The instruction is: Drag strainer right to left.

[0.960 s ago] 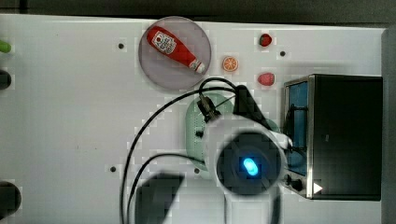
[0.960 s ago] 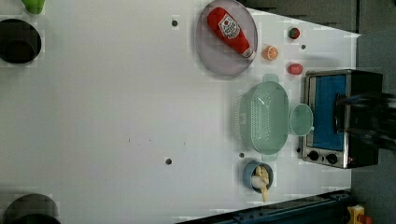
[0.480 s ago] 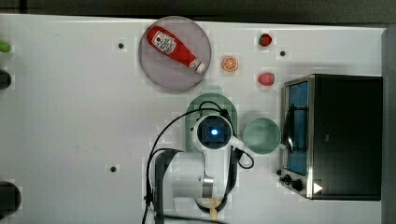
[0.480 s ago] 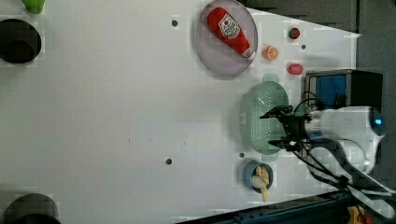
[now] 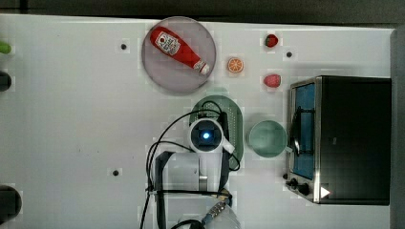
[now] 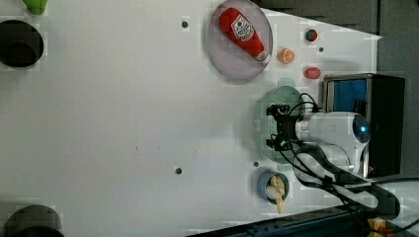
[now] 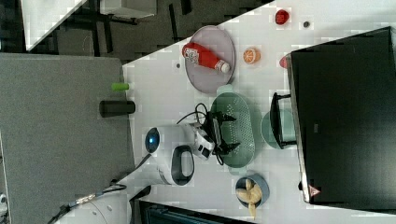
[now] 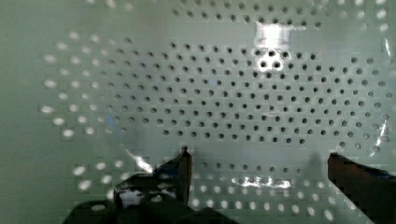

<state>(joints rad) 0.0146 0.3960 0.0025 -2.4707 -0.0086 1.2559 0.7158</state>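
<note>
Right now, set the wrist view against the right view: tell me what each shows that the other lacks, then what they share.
Wrist view alone: the small holes dotting the strainer's base, seen close up. Right view alone: the surroundings, namely the grey plate with the ketchup bottle, the round green bowl, the black oven, and a blue cup of yellow pieces. Both: the open gripper hanging over the strainer, its fingertips spread wide.

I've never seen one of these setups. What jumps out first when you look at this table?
The white robot arm reaches over a pale green strainer near the middle of the table, its open end effector down inside the strainer. Beside it in the right view sit a small green bowl and a black toaster oven. Above the strainer in the top view, a red ketchup bottle lies on a grey plate.
</note>
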